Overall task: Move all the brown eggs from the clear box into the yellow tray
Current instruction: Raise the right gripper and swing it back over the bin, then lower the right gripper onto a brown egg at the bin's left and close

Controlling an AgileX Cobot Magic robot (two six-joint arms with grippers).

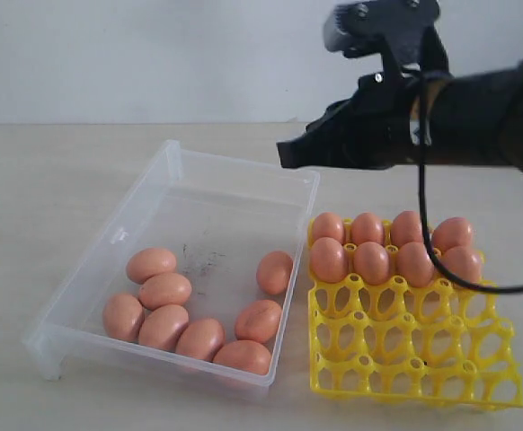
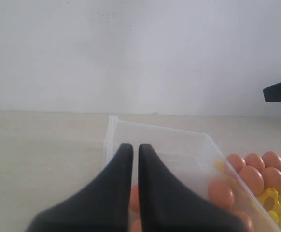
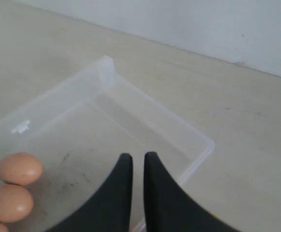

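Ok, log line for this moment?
right gripper shut, empty, over box | tray: eight eggs | box: eight eggs | left gripper shut

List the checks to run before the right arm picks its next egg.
1. Right gripper empty: ok, nothing between its fingers.
2. Right gripper open for a pick: not ok, it is shut.
3. Brown eggs in the clear box: ok, eight to pick.
4. Free cells in the yellow tray: ok, three rows empty, two full.
5. Left gripper out of the way: cannot tell; absent from the exterior view.
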